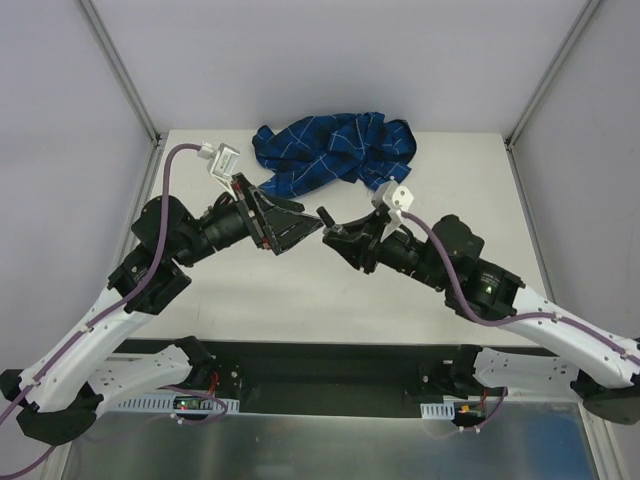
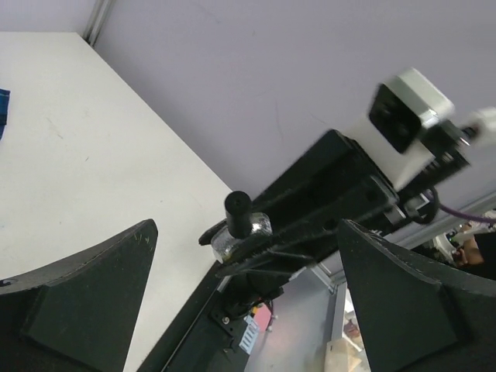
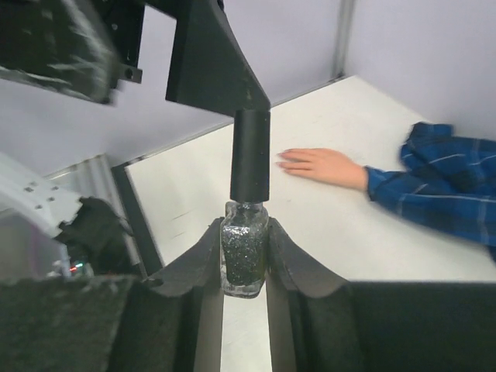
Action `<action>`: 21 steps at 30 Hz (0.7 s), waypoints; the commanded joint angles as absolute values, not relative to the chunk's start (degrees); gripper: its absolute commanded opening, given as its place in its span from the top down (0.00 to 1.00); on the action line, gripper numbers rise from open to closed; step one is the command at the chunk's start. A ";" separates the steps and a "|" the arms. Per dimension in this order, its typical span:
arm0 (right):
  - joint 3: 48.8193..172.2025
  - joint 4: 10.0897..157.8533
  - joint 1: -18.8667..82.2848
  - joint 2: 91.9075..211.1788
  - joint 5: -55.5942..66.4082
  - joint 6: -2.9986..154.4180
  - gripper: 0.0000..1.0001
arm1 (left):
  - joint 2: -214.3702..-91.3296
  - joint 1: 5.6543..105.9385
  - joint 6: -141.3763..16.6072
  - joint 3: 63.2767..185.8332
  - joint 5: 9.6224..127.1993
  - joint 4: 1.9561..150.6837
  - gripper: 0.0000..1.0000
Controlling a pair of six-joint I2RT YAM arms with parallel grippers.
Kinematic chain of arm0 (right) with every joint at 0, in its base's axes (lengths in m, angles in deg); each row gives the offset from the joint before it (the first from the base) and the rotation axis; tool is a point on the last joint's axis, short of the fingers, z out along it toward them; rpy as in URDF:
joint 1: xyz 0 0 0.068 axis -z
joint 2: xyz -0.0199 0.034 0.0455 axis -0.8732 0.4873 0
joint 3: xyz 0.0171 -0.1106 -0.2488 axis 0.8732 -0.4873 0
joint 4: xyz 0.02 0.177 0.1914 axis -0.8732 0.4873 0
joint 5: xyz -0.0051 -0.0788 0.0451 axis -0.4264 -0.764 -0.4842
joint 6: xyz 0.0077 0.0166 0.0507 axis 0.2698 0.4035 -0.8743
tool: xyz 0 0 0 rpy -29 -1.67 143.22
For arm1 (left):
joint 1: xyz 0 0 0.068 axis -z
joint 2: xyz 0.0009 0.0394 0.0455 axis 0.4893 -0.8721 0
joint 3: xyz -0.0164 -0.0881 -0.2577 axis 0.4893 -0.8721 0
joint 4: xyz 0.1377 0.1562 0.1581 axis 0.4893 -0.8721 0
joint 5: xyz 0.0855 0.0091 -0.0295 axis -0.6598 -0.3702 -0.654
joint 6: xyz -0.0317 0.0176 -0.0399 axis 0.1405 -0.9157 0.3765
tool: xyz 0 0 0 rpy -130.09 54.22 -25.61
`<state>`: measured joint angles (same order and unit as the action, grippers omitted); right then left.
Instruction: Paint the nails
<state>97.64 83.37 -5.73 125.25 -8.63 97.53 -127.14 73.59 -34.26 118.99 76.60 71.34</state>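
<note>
Glittery glass bottle (image 3: pixel 245 260), cylindrical black cap (image 3: pixel 250 155); smooth peach hand (image 3: pixel 322 165), crumpled checked sleeve (image 3: pixel 442 194).

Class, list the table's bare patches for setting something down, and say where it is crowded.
Bare: the near strip of table between both arms, and the far right corner beside the shirt. Crowded: the middle, where left gripper and right gripper meet at the bottle.
</note>
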 commanded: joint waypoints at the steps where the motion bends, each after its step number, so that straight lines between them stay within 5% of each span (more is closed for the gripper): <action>1: 96.14 79.52 2.90 123.11 20.55 82.80 1.00 | -124.82 73.68 -37.66 118.13 80.97 73.16 0.01; 7: 93.76 66.60 9.15 124.16 37.39 71.03 1.00 | -126.57 73.51 -38.19 118.83 92.03 76.23 0.04; 21: 93.59 61.49 10.12 127.33 37.76 68.64 1.00 | -127.80 73.51 -37.84 118.92 94.51 81.33 0.30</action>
<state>93.14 66.95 9.88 127.30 36.16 69.81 -127.49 73.57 -37.36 118.21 92.27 77.00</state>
